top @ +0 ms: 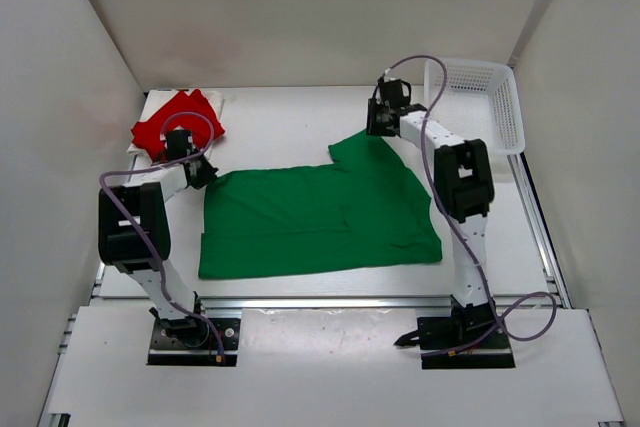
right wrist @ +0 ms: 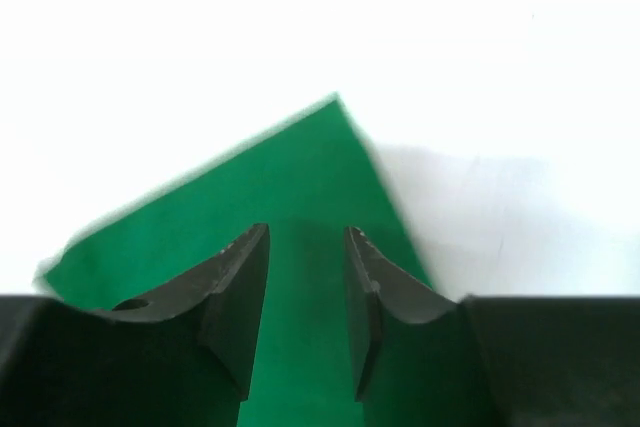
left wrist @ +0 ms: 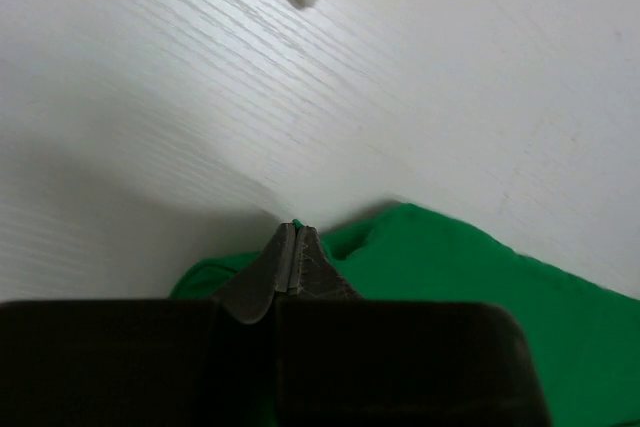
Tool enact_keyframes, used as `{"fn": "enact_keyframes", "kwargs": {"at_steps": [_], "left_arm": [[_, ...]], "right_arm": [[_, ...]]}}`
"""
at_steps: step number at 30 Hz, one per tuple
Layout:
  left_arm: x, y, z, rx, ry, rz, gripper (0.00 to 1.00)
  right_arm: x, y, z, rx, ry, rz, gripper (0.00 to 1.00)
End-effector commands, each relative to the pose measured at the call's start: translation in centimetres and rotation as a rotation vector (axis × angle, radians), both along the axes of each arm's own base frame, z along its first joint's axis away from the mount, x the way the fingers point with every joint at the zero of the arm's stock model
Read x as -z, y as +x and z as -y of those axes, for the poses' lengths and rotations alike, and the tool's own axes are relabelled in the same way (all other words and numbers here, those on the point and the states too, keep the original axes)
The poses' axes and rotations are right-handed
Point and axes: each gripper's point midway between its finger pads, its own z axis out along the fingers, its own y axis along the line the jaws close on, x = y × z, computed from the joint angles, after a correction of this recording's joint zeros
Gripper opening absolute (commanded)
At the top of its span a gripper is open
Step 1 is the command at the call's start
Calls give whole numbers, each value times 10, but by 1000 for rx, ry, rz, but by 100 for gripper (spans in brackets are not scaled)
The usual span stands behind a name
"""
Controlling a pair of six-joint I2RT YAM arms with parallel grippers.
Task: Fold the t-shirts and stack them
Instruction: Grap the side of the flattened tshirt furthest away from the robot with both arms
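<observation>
Red cotton t-shirt (top: 178,122) is stacked at ten o'clock; green cotton t-shirt (top: 310,222), partly folded, is clamped by left jaws; right jaws apart.

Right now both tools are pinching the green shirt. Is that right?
No. Only the left tool pinches the green shirt; the right tool is open above it, as the right wrist view shows.
</observation>
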Motion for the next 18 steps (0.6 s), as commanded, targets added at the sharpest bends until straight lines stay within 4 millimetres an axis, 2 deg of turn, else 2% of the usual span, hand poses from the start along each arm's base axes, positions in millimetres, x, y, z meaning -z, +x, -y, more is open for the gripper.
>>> {"fn": "enact_keyframes", "kwargs": {"at_steps": [1, 4, 5, 6, 7, 8, 10, 14, 16, 17, 18], "left_arm": [[-27, 7, 14, 26, -62, 105, 0], [-23, 8, 17, 31, -69, 95, 0], [-24, 10, 19, 37, -80, 100, 0], [-24, 10, 17, 31, -80, 103, 0], [-24, 10, 17, 31, -80, 101, 0], [-22, 10, 20, 43, -77, 99, 0], [-22, 11, 20, 41, -82, 100, 0], [-25, 11, 17, 27, -87, 109, 0], [-24, 11, 17, 28, -86, 111, 0], [-28, 13, 14, 24, -75, 121, 0], [-24, 10, 14, 21, -76, 104, 0]], "right_arm": [[-12, 30, 7, -3, -134, 4, 34], [6, 42, 8, -10, -208, -46, 35], [13, 38, 10, -13, -229, -80, 35], [11, 48, 6, -11, -223, -65, 34], [16, 47, 7, -6, -233, -76, 34], [10, 49, 2, -16, -210, -58, 34], [22, 40, 2, -15, -207, -91, 35], [18, 42, -1, -14, -201, -90, 30], [17, 46, 2, -20, -199, -75, 35], [19, 46, 0, -27, -193, -77, 36], [17, 47, -1, -31, -182, -72, 35]]}}
